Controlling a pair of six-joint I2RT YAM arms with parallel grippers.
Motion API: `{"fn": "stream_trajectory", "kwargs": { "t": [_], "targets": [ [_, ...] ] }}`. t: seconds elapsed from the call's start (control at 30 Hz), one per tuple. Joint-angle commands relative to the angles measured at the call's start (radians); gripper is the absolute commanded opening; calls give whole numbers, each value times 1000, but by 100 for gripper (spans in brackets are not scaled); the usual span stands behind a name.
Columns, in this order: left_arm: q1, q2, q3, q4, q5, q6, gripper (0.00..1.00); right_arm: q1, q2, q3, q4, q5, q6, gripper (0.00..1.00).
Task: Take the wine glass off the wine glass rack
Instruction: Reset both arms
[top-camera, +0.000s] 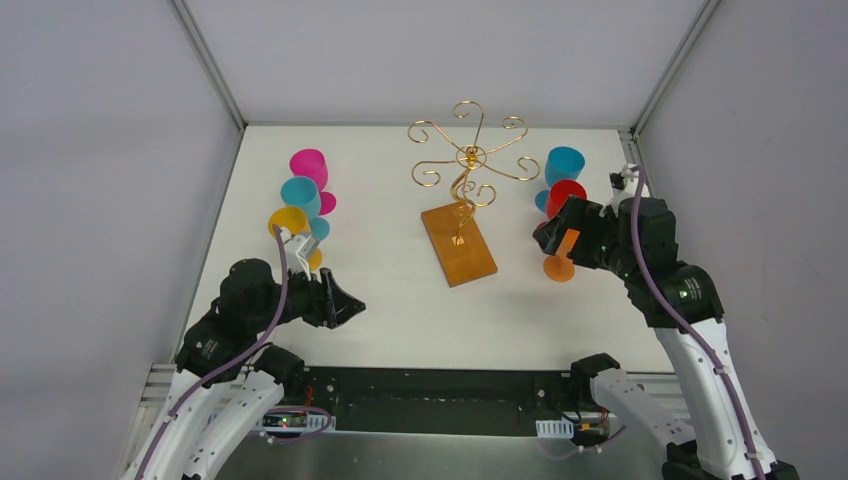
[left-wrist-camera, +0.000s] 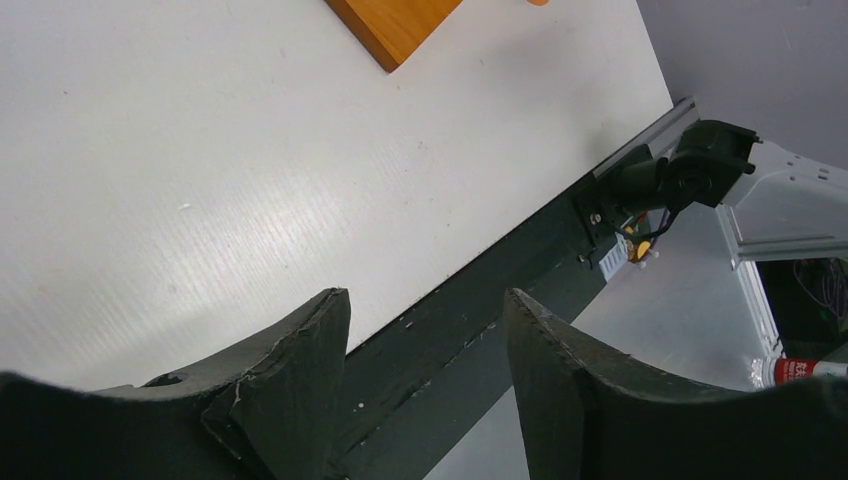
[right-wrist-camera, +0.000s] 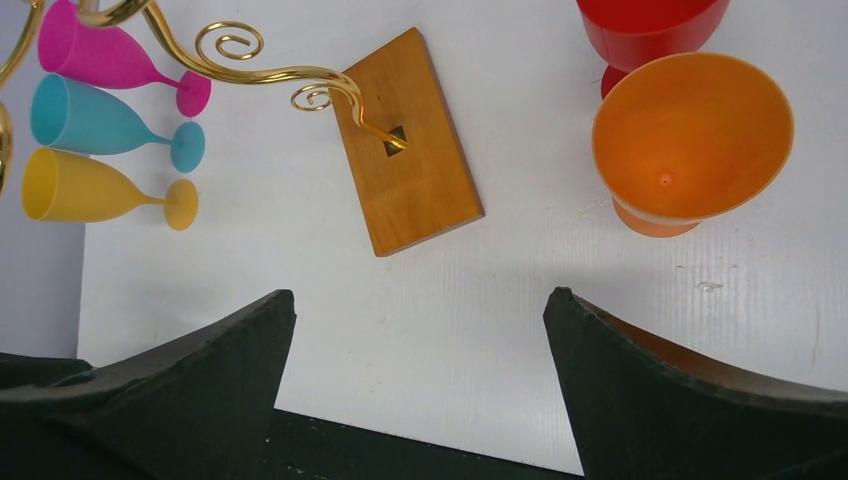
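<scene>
The wine glass rack is a gold wire stand with curled arms on a brown wooden base, and no glass hangs from its arms. An orange wine glass stands upright on the table, its foot showing below my right gripper. That gripper is open wide with nothing between its fingers, and the orange glass is beyond its right fingertip. My left gripper hovers well up near the table's front edge. In its own view it is open and empty.
Red and blue glasses stand behind the orange one. Pink, teal and yellow glasses stand in a row at the left. Grey walls enclose the white table. The rack's base corner shows in the left wrist view.
</scene>
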Motion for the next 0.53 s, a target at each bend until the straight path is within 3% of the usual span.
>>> {"fn": "stream_trajectory", "kwargs": {
  "t": [0.0,0.13,0.5],
  "targets": [
    [-2,11,2,5,-29,-8,59,8,-42,-5,19,-50,72,99],
    [-1,19,3,3,-38,-10,59,8,-107,-36,59,-96,78,99],
    [-1,29,4,0,-42,-13,59,8,-163,-44,35,-44,105,99]
  ]
}}
